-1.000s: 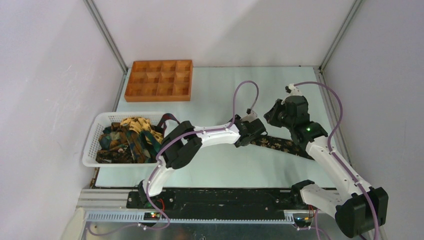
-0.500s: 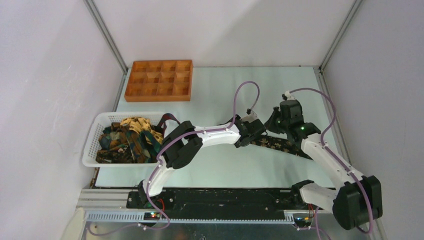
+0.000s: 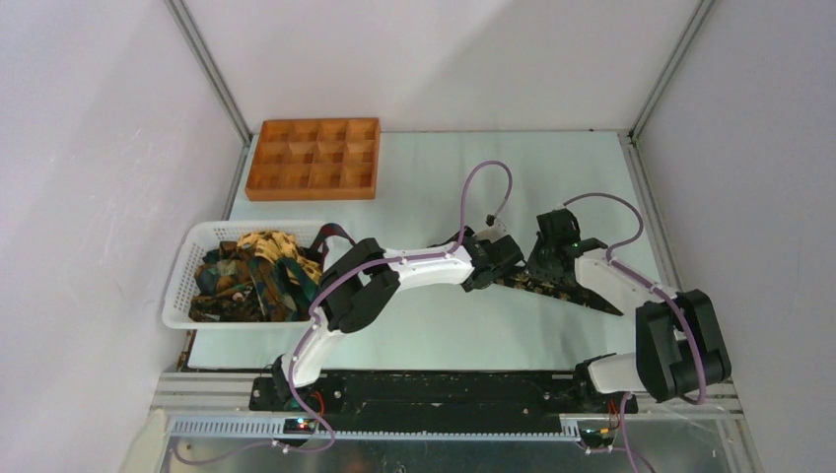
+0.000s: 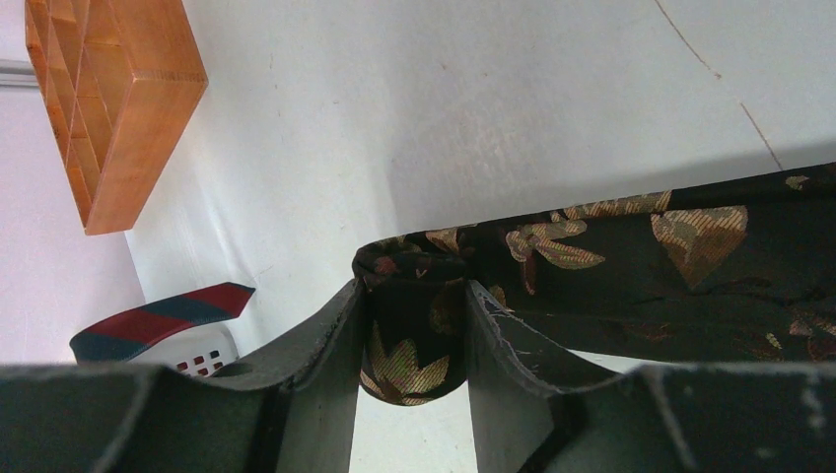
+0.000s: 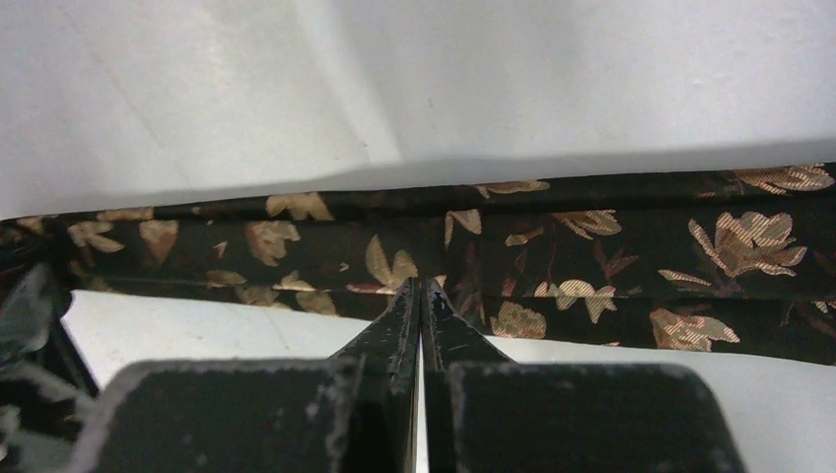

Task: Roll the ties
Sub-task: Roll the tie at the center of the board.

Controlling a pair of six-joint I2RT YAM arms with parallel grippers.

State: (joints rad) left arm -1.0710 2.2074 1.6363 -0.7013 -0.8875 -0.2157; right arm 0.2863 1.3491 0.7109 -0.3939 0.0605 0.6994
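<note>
Lying flat on the right half of the desk, 1 dark tie with a gold and brown leaf print runs slantwise from near the middle toward the near right corner. The left fingers pinch its inner end; in the left wrist view that end is curled back on itself into a small fold, squeezed between the 2 pads, and the rest of the strip trails off to the right. The right fingers are pressed together with no gap showing, and their tips rest against the near edge of the same tie, farther along its length. Whether any cloth is caught between them cannot be told. At the left edge of the desk stands a white mesh basket heaped with more ties in different prints, and a red and blue striped tie hangs over its rim. An orange tray of small compartments sits at the far left corner.
</note>
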